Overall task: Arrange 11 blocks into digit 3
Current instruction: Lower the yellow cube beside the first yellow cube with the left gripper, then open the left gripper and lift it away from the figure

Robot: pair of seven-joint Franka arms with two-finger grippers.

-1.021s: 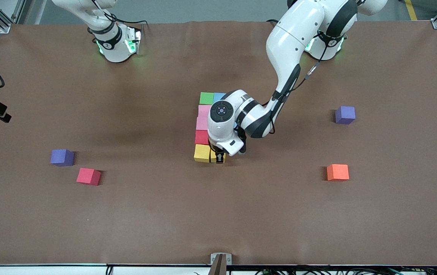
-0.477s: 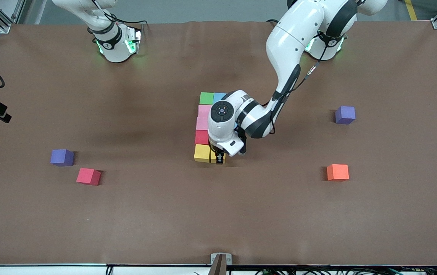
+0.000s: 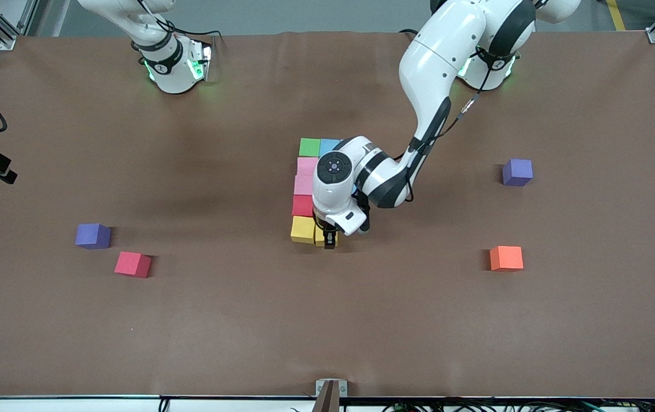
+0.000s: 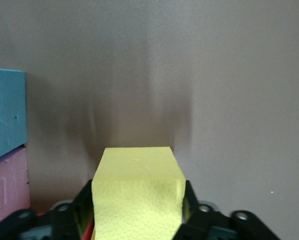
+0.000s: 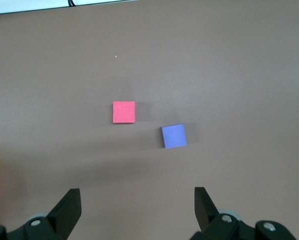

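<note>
A column of touching blocks stands mid-table: green [image 3: 309,147] with light blue [image 3: 328,146] beside it, then two pink [image 3: 306,166] [image 3: 303,184], red [image 3: 302,205] and yellow [image 3: 303,229]. A second yellow block [image 3: 320,236] sits on the table against that one. My left gripper [image 3: 330,239] is down around it, open, with a thin gap each side. In the left wrist view the yellow block [image 4: 137,200] fills my left gripper [image 4: 138,212], with a light blue [image 4: 7,120] and a pink block [image 4: 7,185] alongside. My right gripper [image 5: 137,205] waits open, high over a loose pink block [image 5: 124,111].
Loose on the table are the pink block [image 3: 133,264] and a purple cube [image 3: 92,236] toward the right arm's end. An orange block [image 3: 506,258] and another purple cube [image 3: 517,172] lie toward the left arm's end. The left arm's wrist hides part of the figure.
My left gripper's jaws have loosened off the yellow block, which stays on the table beside the other yellow one. The hand has shifted very slightly. The right arm has not moved.
</note>
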